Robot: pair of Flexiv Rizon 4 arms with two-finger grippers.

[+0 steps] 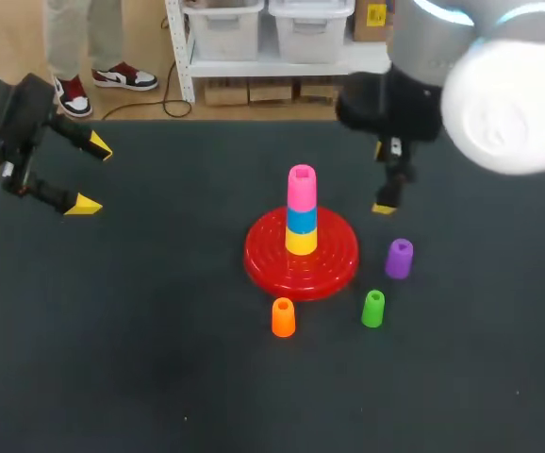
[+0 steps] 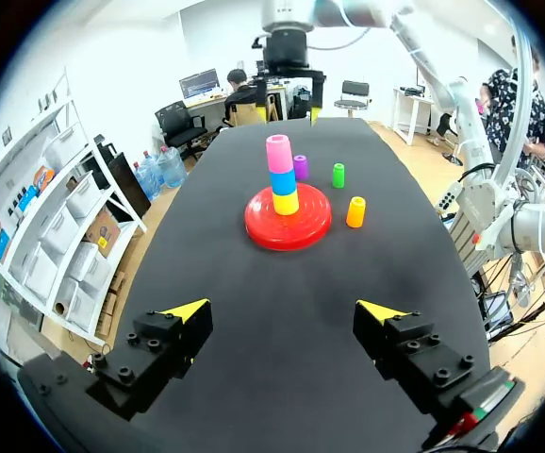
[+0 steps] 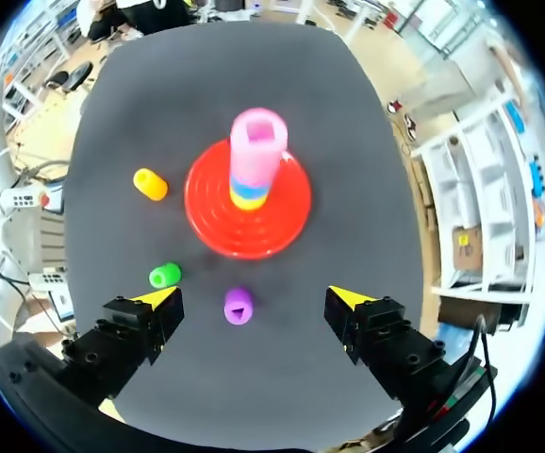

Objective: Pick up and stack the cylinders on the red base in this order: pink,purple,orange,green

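Left tool (image 1: 93, 176): You have it spread wide and holding nothing. It sits at the upper left of the head view, over the table's (image 1: 112, 368) left edge and well apart from everything else.
Right tool (image 3: 252, 294): Its fingers are also wide apart, and it is empty. In the head view its arm comes in from the upper right, and the tool hangs right of the stack and above purple in the frame.
Under the right tool: Your right wrist view shows purple (image 3: 239, 306) down on the table between the two fingers, and neither finger touches it. Green (image 3: 164, 275) lies near the one finger.
Base (image 1: 263, 262): It is red and round and lies flat at the middle of the head view.
Stack: Yellow (image 1: 301, 243) is lowest, blue (image 1: 301, 219) is on it, and pink (image 1: 302, 186) is on top. The stack stands upright on the base's centre.
Purple: It stands upright just right of the base and does not touch it.
Green: It stands upright at the lower right of the base, near purple.
Orange (image 1: 283, 317): It stands upright just below the base's rim in the frame.
In the way: From your left tool, the base and stack stand ahead. Purple and green are beyond them, and orange is off to one side.
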